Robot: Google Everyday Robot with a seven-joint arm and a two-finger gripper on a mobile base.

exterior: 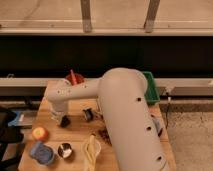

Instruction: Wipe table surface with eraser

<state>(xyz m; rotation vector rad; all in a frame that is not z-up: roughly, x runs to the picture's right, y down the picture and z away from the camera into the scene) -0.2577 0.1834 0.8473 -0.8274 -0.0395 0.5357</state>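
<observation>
Down at the near edge of the table surface (75, 131), three things in a row: one blue lump (41, 152), one small shiny cup (64, 149) and one pale yellow item (91, 150), banana-like. Just behind them on the left sits one orange-red fruit (40, 133). Big obstruction on the right: the robot's white arm (127, 110) fills that side and hides most of the planks there. One dark speckled patch (105, 134) peeks out beside it. Mid-table, the arm reaches left and the gripper (62, 118) points down at the wood. Right at its tip lies one small dark block, the eraser (65, 121), on the left part of the table. How wide the gripper stands, and whether it has hold of the block, I cannot tell. One dark-and-silver cylinder (88, 114) stands just right of it, apart. At the far edge there is one red bowl (79, 79) holding one orange stick (72, 75), partly behind the forearm. One green bin (151, 89) is half hidden by the elbow. Beyond are a dark wall (50, 55) and two window posts (86, 15).
</observation>
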